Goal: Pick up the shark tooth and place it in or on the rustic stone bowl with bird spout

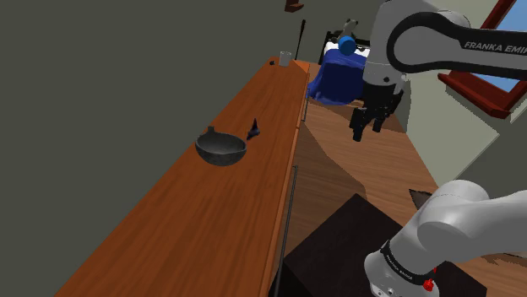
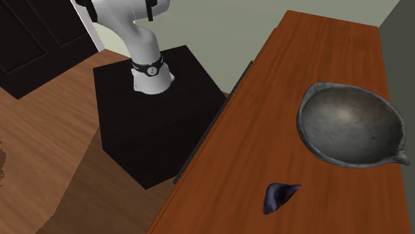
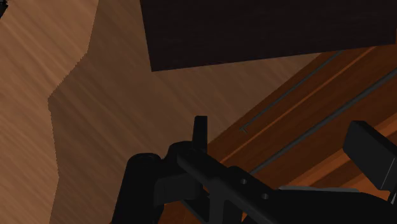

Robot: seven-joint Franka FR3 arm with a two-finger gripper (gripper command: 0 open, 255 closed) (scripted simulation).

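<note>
In the shoulder view the arm (image 1: 422, 38) is reaching out from the stand (image 1: 338, 253) and the gripper (image 1: 366, 131) is hanging over the wooden floor (image 1: 372, 173), just off the long edge of the brown counter (image 1: 169, 219), with its jaws standing apart and nothing between them; the shark tooth (image 1: 254, 128), small and dark, is lying on the counter just beside the grey bowl (image 1: 221, 152), on the side nearer the counter's edge and well apart from the gripper; a small cup (image 1: 285, 58) is sitting at the counter's far end, and a blue cloth (image 1: 334, 78) is lying beyond it. In the second exterior view the bowl (image 2: 352, 123) is resting upright on the counter (image 2: 319, 46) with a small spout pointing toward that view's lower right; the tooth (image 2: 279, 197) is lying below it in the picture, near but not touching, about midway across the counter's width; the arm's base (image 2: 149, 56) is standing on the black stand (image 2: 153, 126) at that view's left. In the wrist view the gripper (image 3: 284, 137) is looking down at the floor (image 3: 95, 127), the stand (image 3: 267, 32) and the counter's front (image 3: 318, 105), and its two fingers (image 3: 200, 130) are standing wide apart, holding nothing.
</note>
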